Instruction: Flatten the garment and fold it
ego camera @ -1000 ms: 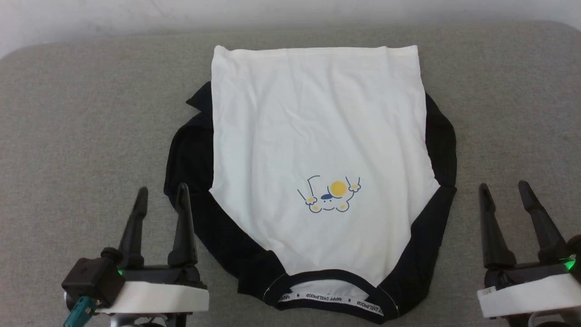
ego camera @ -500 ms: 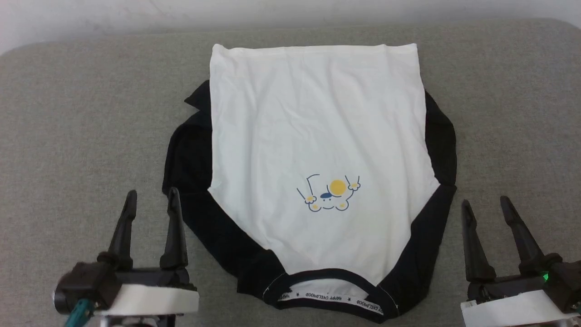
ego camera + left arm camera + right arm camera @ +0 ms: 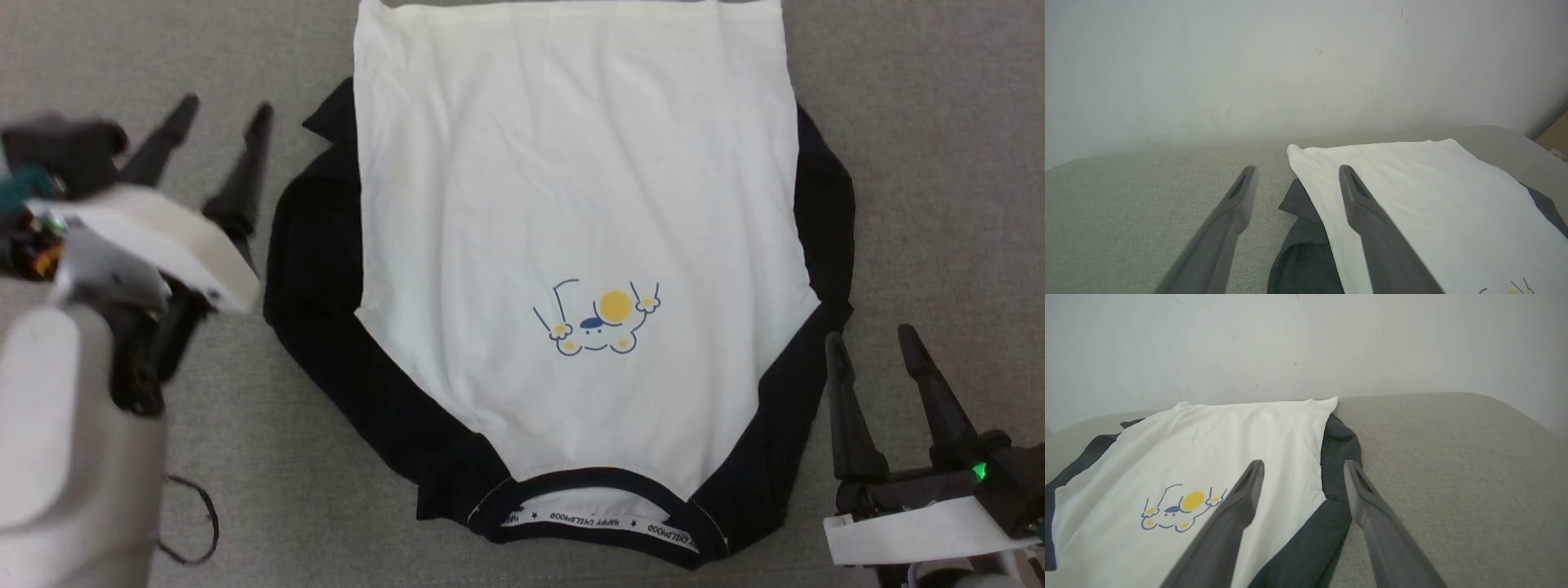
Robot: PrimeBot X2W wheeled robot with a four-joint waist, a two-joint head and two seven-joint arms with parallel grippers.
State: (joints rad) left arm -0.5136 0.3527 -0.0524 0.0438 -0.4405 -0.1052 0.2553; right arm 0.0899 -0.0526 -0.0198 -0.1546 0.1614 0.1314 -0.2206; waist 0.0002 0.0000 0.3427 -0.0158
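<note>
The garment lies spread on the grey padded surface, collar toward me, hem at the far end. Its white body carries a small cartoon print; the black sleeves are tucked along both sides. My left gripper hovers open beside the garment's left sleeve, raised and blurred, holding nothing. In the left wrist view the left gripper points at the garment's far left hem corner. My right gripper stands open just off the right sleeve, empty. In the right wrist view the right gripper sits above the right sleeve.
The grey padded surface extends on both sides of the garment. A pale wall rises behind its far edge. A thin dark cable loop hangs by my left forearm.
The head camera has tilted down and closer, so the whole picture has shifted. My left arm has reached forward along the left sleeve. The right gripper has lowered and is still moving.
</note>
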